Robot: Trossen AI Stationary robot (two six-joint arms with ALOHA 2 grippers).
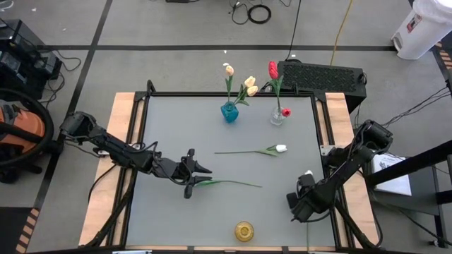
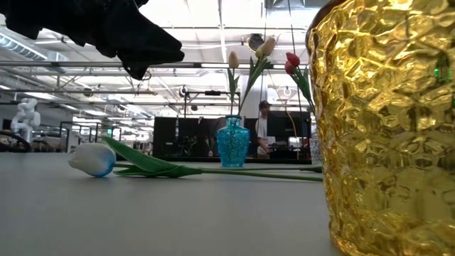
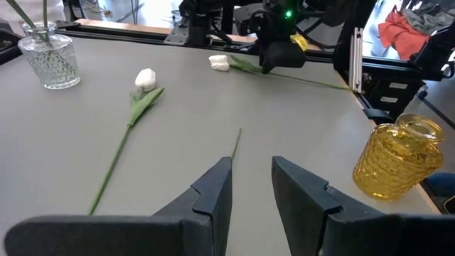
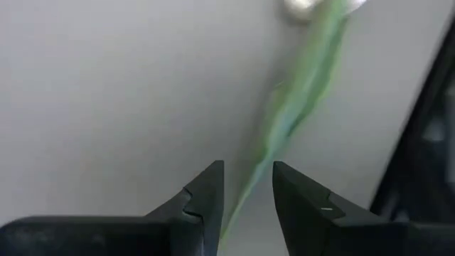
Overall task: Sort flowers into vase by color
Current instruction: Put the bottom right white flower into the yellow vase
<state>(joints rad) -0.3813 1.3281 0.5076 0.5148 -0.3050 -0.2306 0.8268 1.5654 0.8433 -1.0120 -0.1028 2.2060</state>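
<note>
Tulip (image 4: 298, 92) blurred; stem end behind right tool (image 4: 247, 192).

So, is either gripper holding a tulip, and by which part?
No. The left gripper hovers open above one tulip; the right gripper, open, straddles another tulip's stem without pinching it.

An orange vacuum cleaner (image 1: 18, 134) stands on the grey floor off the table's left side, with black equipment cases (image 1: 25, 60) just beyond it. A coiled black cable (image 1: 258, 13) lies on the floor past the far edge — and a white container (image 1: 421, 27) sits at the far right corner of the high view. In the low view, a person (image 2: 264, 128) sits at a desk in the room behind.
</note>
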